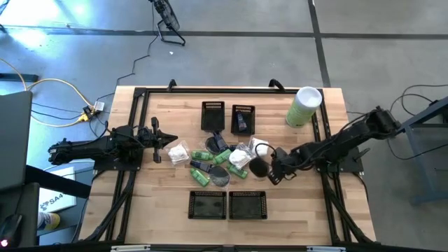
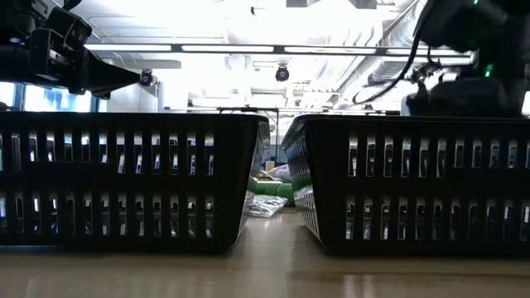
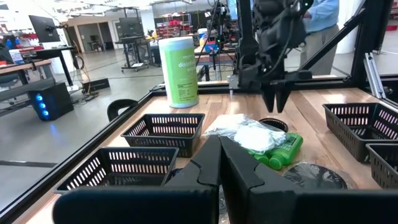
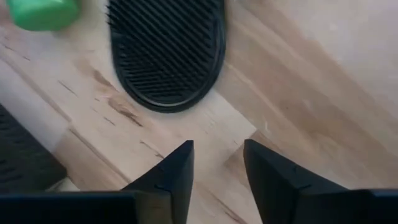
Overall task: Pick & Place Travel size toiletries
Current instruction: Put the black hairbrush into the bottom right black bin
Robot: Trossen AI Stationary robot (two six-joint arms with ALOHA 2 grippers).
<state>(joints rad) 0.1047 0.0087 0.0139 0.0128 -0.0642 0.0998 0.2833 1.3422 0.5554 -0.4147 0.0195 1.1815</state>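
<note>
While the right hand (image 4: 217, 165) hovers just above the black oval brush (image 4: 166, 53) on the counter (image 4: 298, 81), fingers part-open and empty — the toiletries (image 1: 220, 159) heap mid-counter beside it — it should centre over the brush and drop straight before closing; left hand (image 1: 170, 141) waits pinched shut at the pile's other side

Left pincer (image 3: 221, 163) shut, foreground. Beyond: four black mesh baskets (image 3: 165, 132), green bottles (image 3: 283, 149) under white packets (image 3: 245, 132), pale-green cylinder (image 3: 178, 71), right pincer (image 3: 275, 102) above surface (image 3: 317, 118).
</note>
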